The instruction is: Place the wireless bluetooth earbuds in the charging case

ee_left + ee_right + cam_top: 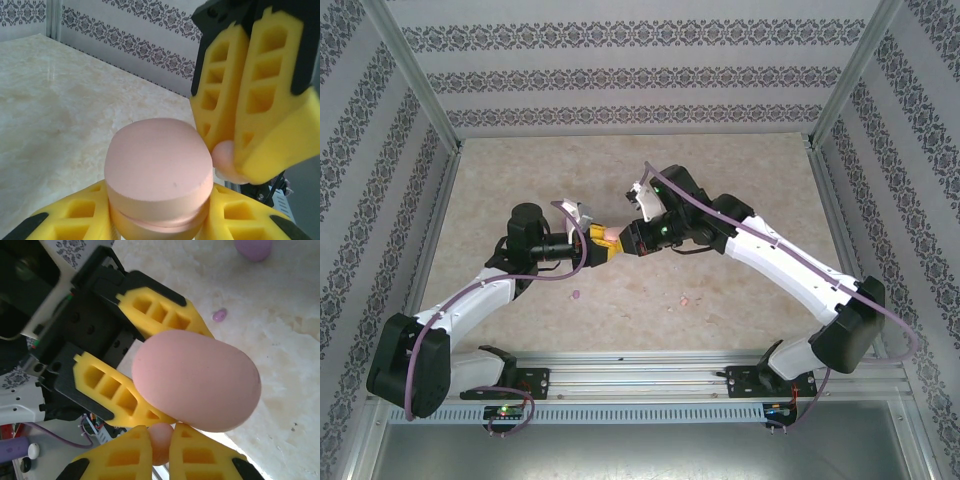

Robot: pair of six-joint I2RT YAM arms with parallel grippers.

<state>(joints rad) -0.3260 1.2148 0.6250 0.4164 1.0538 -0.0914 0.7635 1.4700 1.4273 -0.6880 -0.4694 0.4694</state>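
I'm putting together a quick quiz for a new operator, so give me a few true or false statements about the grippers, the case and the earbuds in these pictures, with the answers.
1. The left gripper holds a pink case. True.
2. The right gripper is open and empty. False: it is shut on a pale pink earbud.
3. A purple earbud lies on the table. True.
4. The pink case rests on the table. False: it is held in the air between the left gripper's fingers, with the table below it.
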